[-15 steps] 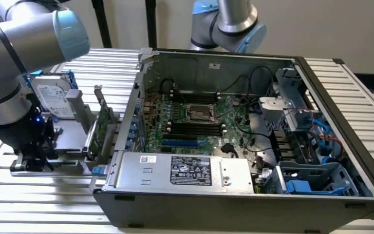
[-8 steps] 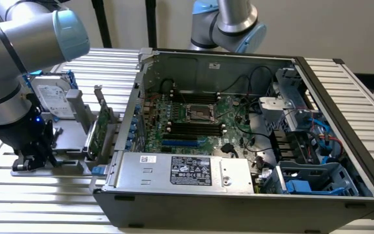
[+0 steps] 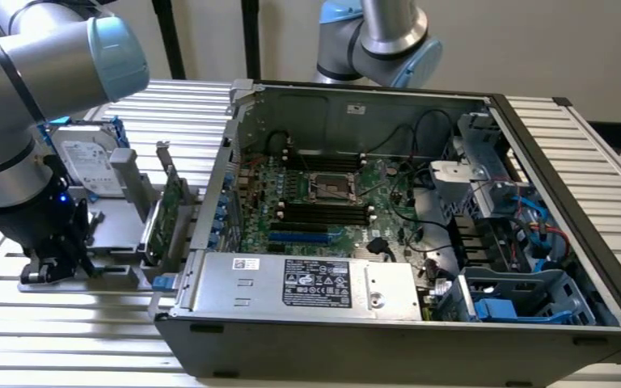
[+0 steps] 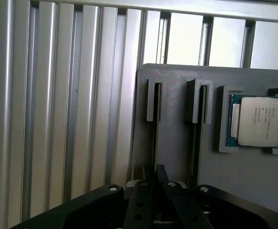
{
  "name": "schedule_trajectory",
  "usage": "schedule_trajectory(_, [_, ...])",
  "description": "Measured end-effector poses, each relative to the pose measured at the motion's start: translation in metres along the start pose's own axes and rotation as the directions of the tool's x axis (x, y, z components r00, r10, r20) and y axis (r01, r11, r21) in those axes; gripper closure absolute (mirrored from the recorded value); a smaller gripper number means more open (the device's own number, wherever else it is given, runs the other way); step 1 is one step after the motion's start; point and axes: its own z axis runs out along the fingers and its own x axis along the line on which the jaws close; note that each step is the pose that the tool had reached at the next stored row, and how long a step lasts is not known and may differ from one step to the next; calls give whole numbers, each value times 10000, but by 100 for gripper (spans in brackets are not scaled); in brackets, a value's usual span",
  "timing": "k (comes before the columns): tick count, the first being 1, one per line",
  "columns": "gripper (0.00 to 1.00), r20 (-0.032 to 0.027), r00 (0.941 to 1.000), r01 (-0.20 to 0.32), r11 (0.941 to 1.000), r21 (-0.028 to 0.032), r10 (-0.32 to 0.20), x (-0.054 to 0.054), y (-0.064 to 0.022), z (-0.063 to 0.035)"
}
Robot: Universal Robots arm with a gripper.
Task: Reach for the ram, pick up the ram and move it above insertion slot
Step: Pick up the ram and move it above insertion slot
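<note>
At the exterior view's lower left, the fingers (image 4: pixel 139 205) clamp the ram (image 4: pixel 154 136), likely light, stiff and fragile, by its thin edge.

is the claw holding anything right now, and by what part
Cannot be told. The claw sits at one end of the ram, which stands on edge in the gray holder, but whether it grips it is not clear.

The arm (image 3: pixel 9 182) holds its jaws low over the grey fixture (image 3: pixel 116 279) beside the open computer case (image 3: pixel 397 343).
</note>
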Motion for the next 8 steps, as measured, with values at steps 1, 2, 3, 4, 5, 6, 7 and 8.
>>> schedule_trajectory(1, [86, 0, 10000, -12, 10000, -1, 12, 0, 0, 0])
schedule_trajectory(2, [86, 0, 10000, -30, 10000, 0, 30, 0, 0, 0])
schedule_trajectory(3, [86, 0, 10000, -67, 10000, 0, 67, 0, 0, 0])
schedule_trajectory(4, [86, 1, 9999, -113, 9999, 0, 113, 0, 0, 0])
schedule_trajectory(5, [86, 1, 9998, -183, 9998, 0, 183, 0, 0, 0])
schedule_trajectory(6, [86, 3, 9997, -254, 9997, 1, 254, 0, 0, 0])
schedule_trajectory(7, [86, 3, 9995, -304, 9995, 1, 304, 0, 0, 0])
schedule_trajectory(8, [86, 4, 9995, -331, 9995, 1, 331, 0, 0, 0])
